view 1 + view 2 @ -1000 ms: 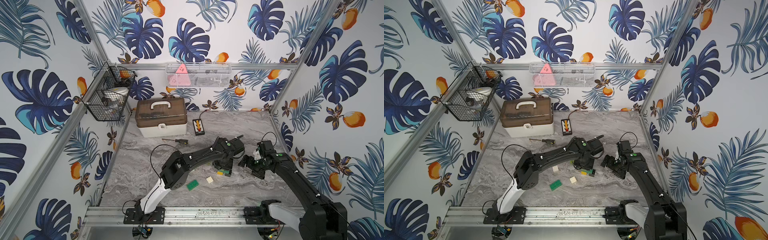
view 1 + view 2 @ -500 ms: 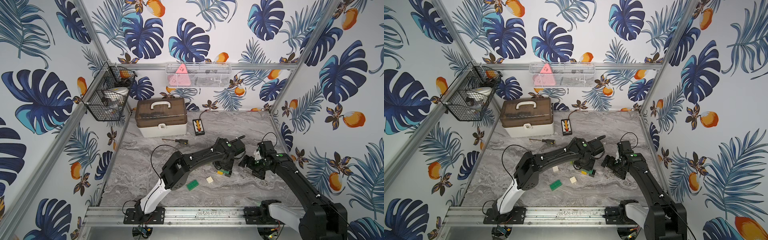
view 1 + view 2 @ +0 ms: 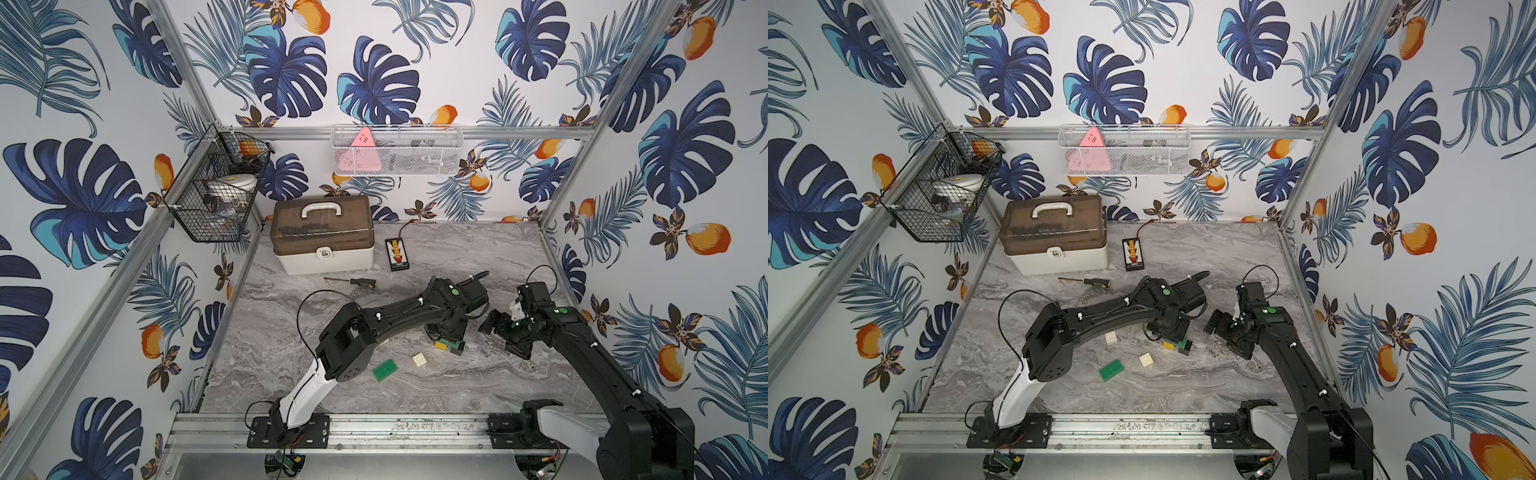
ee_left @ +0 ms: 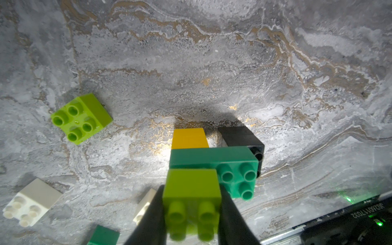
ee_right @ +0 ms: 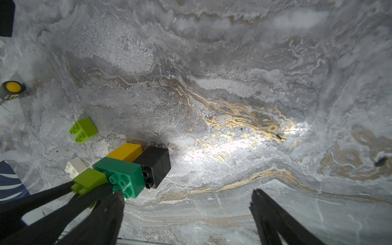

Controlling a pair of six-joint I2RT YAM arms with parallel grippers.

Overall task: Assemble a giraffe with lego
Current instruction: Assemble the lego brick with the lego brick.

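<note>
The giraffe is a small stack at mid table. It has a yellow leg and a black leg under a dark green long brick. A lime brick sits on one end of the dark green brick, with my left gripper shut on it from above. My right gripper hangs open just right of the stack, holding nothing. Loose lego lies around: a lime brick, white bricks and a dark green long brick.
A brown-lidded toolbox stands at the back left. A small remote lies to the right of it and a screwdriver in front of it. Wire baskets hang on the walls. The metal rail runs along the front edge.
</note>
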